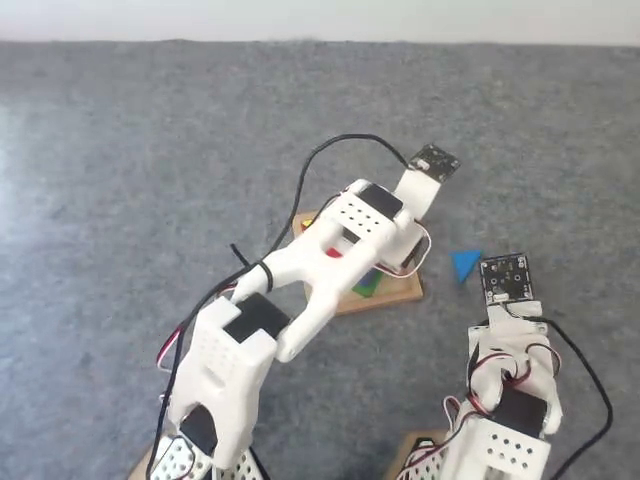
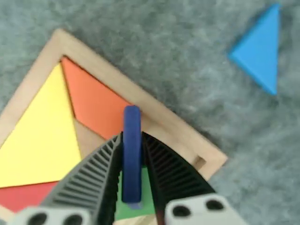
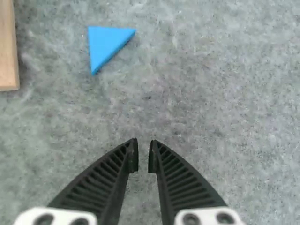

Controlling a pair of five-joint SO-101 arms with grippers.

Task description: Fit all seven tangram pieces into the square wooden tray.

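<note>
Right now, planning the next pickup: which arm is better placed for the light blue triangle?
Right, probably. The right gripper is empty near the light blue triangle; the left gripper grips a dark blue piece over the wooden tray.

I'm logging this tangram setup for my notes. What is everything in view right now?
wooden tray: 1, light wood, on the carpet
yellow triangle: 1, yellow, in the tray
orange parallelogram: 1, orange, in the tray beside the yellow triangle
red piece: 1, red, in the tray
green piece: 1, green, in the tray
dark blue piece: 1, dark blue, held on edge over the tray
light blue triangle: 1, light blue, on the carpet outside the tray
carpet: 1, grey, under everything
left gripper: 1, black fingers, shut on the dark blue piece
right gripper: 1, black fingers, slightly open, over carpet
</note>
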